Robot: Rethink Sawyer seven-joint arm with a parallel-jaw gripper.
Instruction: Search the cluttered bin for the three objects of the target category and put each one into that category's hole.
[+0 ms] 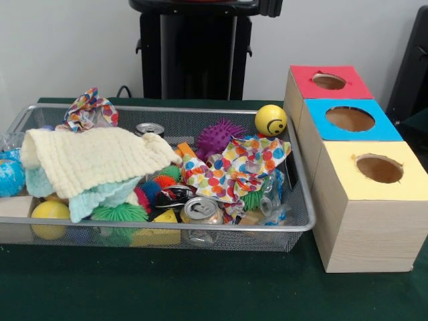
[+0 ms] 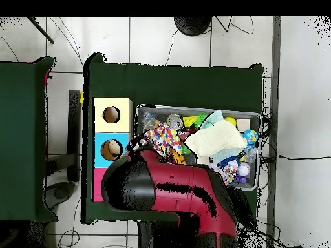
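A wire mesh bin (image 1: 200,228) holds a jumble of things. A cream knit cloth (image 1: 93,157) covers its left half, and a polka-dot cloth (image 1: 234,167) lies over the right part. A yellow smiley ball (image 1: 271,120), a purple spiky ball (image 1: 217,137), a green spiky ball (image 1: 119,214) and two cans (image 1: 200,210) (image 1: 149,129) show between them. Right of the bin stand a red box (image 1: 307,83), a blue box (image 1: 321,127) and a yellow box (image 1: 348,174), each with a round hole on top. In the overhead view the red arm (image 2: 181,194) covers the bin's near edge; no gripper shows.
Another polka-dot cloth (image 1: 90,110) lies at the bin's back left. A globe ball (image 1: 10,175), a plain yellow ball (image 1: 49,217) and a crushed clear bottle (image 1: 274,200) also sit in the bin. The green table (image 1: 200,287) runs in front.
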